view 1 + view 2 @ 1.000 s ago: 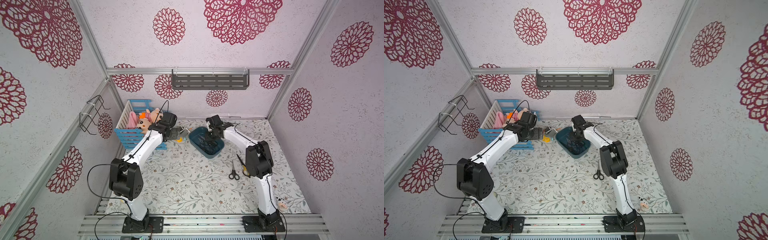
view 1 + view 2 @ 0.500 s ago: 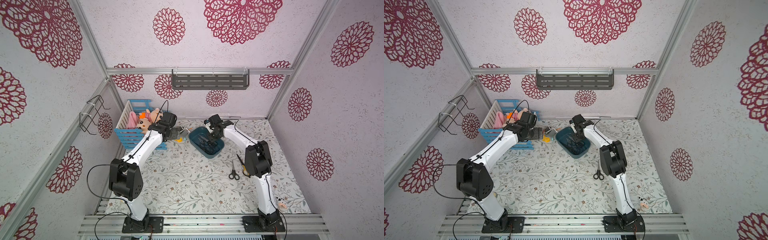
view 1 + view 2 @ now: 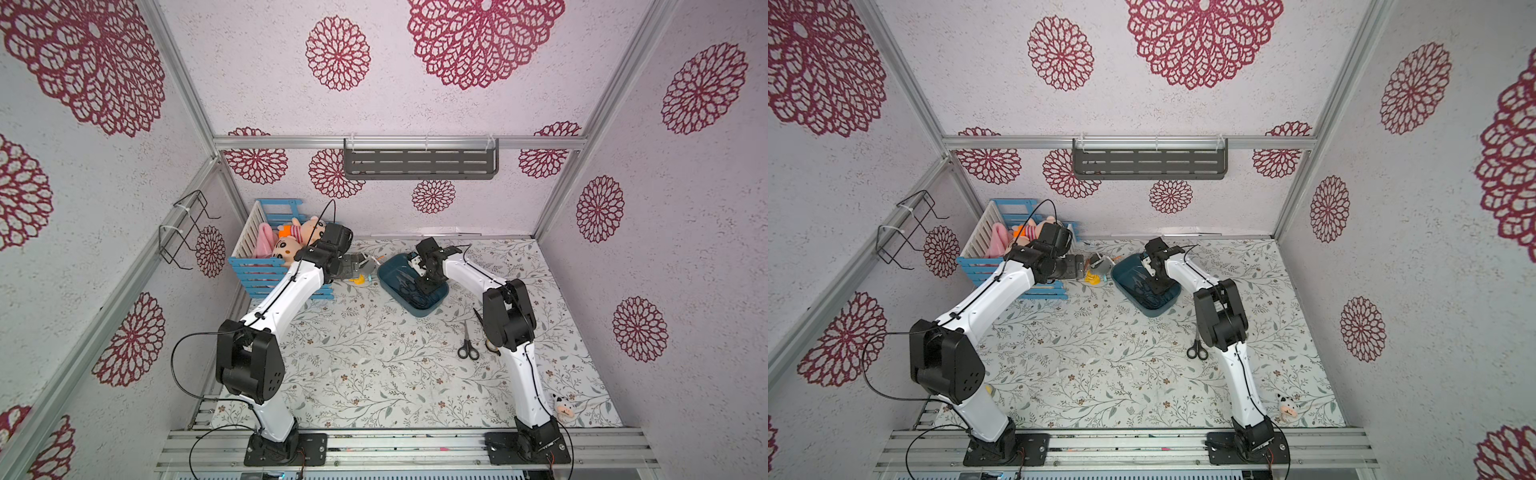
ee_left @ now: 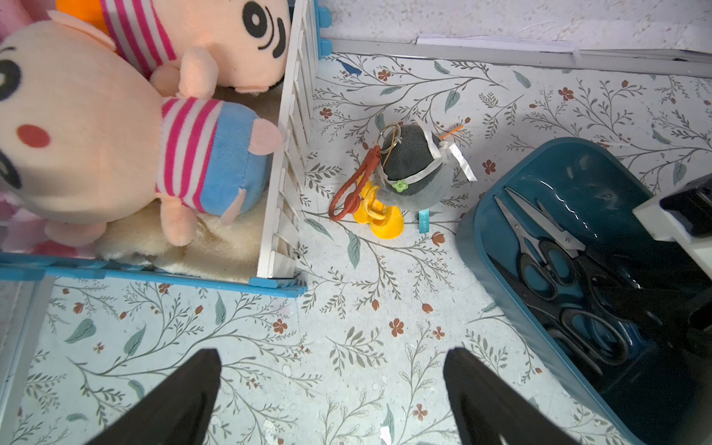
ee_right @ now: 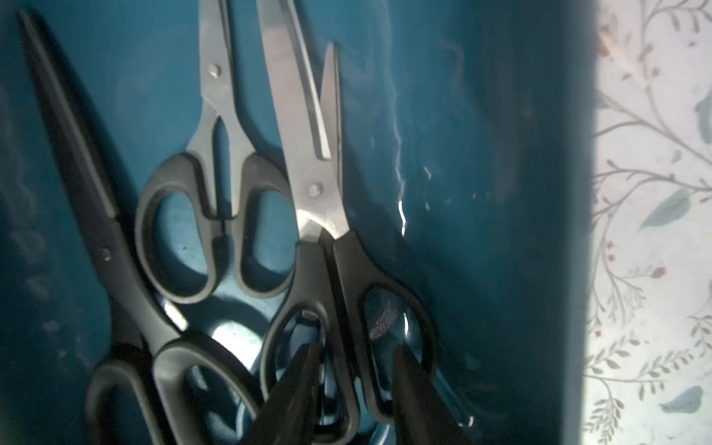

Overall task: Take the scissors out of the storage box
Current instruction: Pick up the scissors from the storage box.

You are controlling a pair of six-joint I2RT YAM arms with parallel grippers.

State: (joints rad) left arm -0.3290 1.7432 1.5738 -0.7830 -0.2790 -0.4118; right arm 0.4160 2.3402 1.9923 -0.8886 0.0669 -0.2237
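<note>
Scissors (image 3: 409, 286) lying in the teal storage box (image 3: 434, 308), right gripper (image 3: 423, 289) dipped among them.
In both top views another black pair (image 3: 1197, 349) lies on the table (image 3: 1100, 374). Left wrist view: left gripper (image 4: 331, 353) spread wide above it, beside the box. Right wrist view: fingers (image 5: 300, 385) parted astride a black handle (image 5: 339, 308), not clamped.

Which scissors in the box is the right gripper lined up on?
The black-handled pair with slightly parted blades, nearest the storage box wall; the right gripper straddles its handle. The smaller pair and the dark-bladed pair have closed blades.
</note>
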